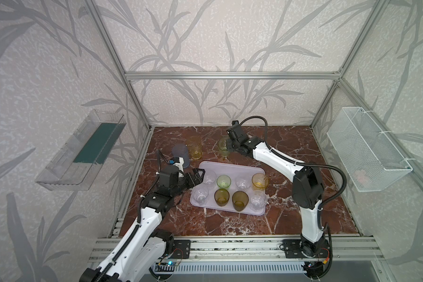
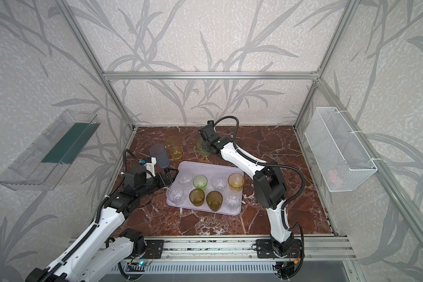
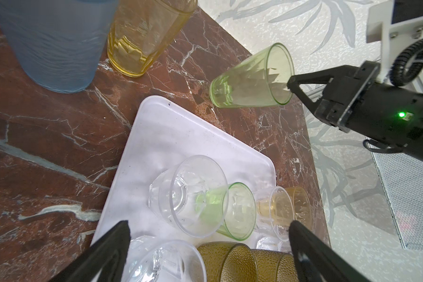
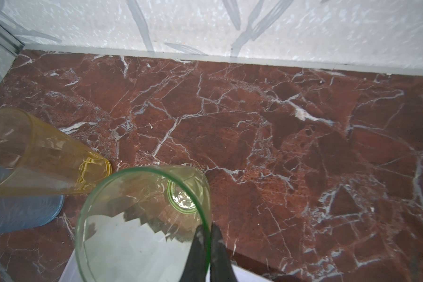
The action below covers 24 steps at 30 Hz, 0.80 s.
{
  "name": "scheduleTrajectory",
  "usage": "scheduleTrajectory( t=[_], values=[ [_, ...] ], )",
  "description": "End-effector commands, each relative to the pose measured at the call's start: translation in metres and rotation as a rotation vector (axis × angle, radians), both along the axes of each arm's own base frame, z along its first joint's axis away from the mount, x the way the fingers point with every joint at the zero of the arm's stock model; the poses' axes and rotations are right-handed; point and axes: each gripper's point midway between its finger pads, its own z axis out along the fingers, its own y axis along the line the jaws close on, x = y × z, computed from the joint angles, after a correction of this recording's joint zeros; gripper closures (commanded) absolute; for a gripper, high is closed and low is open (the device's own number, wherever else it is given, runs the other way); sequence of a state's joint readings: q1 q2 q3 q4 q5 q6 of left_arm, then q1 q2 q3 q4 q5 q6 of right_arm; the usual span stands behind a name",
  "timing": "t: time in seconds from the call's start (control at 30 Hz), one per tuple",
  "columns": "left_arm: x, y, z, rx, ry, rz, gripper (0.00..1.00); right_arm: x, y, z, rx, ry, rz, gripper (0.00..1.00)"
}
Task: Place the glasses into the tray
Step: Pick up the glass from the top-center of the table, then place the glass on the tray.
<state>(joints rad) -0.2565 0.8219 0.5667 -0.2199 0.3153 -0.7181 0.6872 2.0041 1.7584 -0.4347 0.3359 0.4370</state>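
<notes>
Here the pale-green glass (image 1: 223, 147) is pinched at its rim by the closed right pincer (image 4: 208, 230), just past the tray (image 1: 230, 169). Eight short glasses (image 1: 239, 200) stand in the tray beside the left pincer (image 1: 198, 177), whose jaws are spread wide, with a blue glass (image 1: 180, 153) and a yellow glass (image 1: 194, 147) beyond it.

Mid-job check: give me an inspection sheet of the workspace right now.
Surface: red-brown marble tabletop, no spill seen.
Job's things: lavender tray holds eight short glasses; tall grey-blue glass, tall yellow glass and tall pale-green glass are beyond its far edge.
Clutter: nothing seen.
Pincers: left pincer open over the tray's left end; right pincer shut on the tall pale-green glass's rim.
Cables: black ribbed conduits loop off both arms, none seen snagged.
Surroundings: clear wall shelf left; white wire basket right, something pink inside.
</notes>
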Motion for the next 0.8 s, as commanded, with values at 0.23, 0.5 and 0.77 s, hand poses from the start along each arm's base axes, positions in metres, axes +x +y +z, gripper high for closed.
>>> scheduleTrajectory(
  t=[0.23, 0.5, 0.77],
  values=[
    [0.0, 0.002, -0.004, 0.0, 0.003, 0.008, 0.01, -0.03, -0.037, 0.061, 0.029, -0.116, -0.025, 1.0],
    [0.0, 0.001, 0.004, -0.007, -0.025, -0.001, 0.01, -0.07, -0.069, 0.076, -0.015, -0.08, 0.001, 1.0],
    [-0.001, -0.006, 0.013, -0.037, -0.048, -0.032, 0.01, -0.099, -0.103, 0.081, -0.044, -0.039, 0.001, 1.0]
  ],
)
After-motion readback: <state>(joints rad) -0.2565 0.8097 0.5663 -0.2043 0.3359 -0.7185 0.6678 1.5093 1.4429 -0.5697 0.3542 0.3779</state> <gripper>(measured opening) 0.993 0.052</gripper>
